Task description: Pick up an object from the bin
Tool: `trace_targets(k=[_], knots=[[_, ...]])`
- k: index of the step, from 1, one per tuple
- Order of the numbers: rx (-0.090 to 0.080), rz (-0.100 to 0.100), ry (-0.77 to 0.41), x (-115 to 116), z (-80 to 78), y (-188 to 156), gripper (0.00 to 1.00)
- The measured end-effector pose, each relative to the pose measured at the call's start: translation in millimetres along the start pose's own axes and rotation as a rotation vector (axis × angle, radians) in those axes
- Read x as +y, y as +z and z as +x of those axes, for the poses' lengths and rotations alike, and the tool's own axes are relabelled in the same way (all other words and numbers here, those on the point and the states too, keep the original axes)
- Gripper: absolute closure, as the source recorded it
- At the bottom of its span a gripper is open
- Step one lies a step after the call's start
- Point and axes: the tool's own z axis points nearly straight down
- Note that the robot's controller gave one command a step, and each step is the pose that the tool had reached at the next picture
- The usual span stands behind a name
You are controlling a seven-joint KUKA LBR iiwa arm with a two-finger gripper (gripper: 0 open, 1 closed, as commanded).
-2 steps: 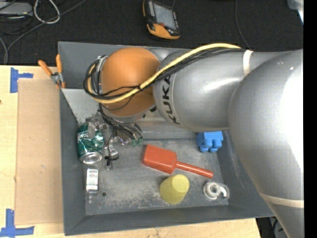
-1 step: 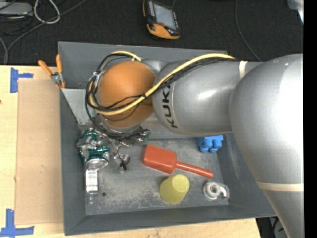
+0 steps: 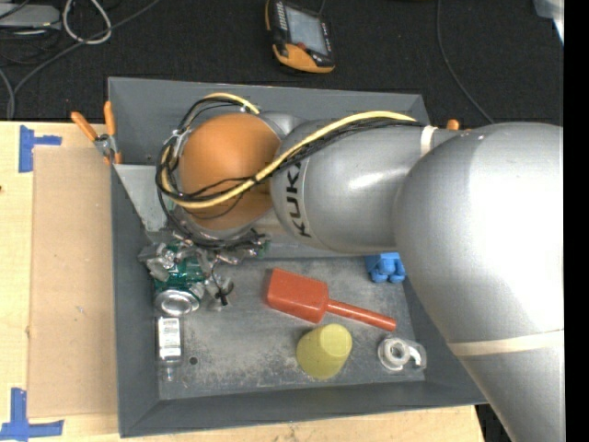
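Matt bin, glossy arm.
The grey metal bin (image 3: 248, 350) looked matt, its floor scuffed. The arm's silver shell (image 3: 368, 191) was smooth and glossy, and the orange cover (image 3: 225, 159) at 11 o'clock had a satin sheen. At 9 o'clock a crushed green can (image 3: 181, 270) showed shiny, crinkled metal. The red scoop (image 3: 299, 295) at centre, yellow cup (image 3: 324, 350) at 6 o'clock and blue block (image 3: 386, 268) at 3 o'clock looked like matt plastic.

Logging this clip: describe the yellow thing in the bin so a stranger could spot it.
Look in the grey bin, along its wall nearest the view's bottom. Below the handle of the red scoop sits a stubby cup, the only yellow thing there.
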Motion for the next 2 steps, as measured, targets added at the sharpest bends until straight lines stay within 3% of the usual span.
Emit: trace_targets(k=[1, 2], knots=[[0.007, -0.009, -0.221, 2.1, 32.3, -0.3, 1.0], [0.007, -0.009, -0.22, 2.1, 32.3, -0.4, 1.0]])
